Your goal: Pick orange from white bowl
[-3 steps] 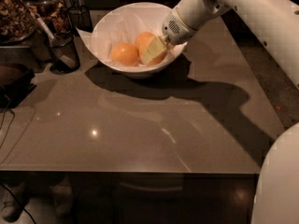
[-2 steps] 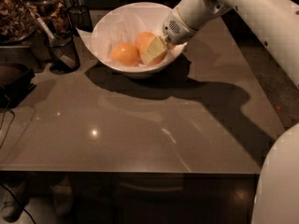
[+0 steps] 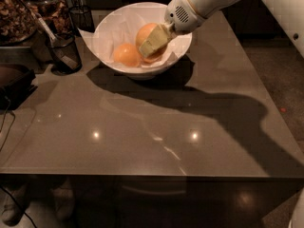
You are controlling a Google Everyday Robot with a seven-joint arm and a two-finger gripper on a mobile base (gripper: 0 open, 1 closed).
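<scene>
The white bowl, lined with white paper, stands at the back middle of the grey table. Two oranges show clearly in it. One orange lies at the bottom left of the bowl. The other orange is up against my gripper, which reaches into the bowl from the upper right. A pale finger lies across this orange's front, and the gripper is shut on it. An orange sliver under the finger may be a third fruit. The far finger is hidden.
A black mesh cup with a utensil stands left of the bowl, and another stands behind it. Containers of dark snacks fill the back left. A dark tray sits at the left edge. My white arm crosses the upper right.
My gripper and wrist have risen a little, and the orange between the fingers has come up with them. The other orange and the bowl have not moved.
</scene>
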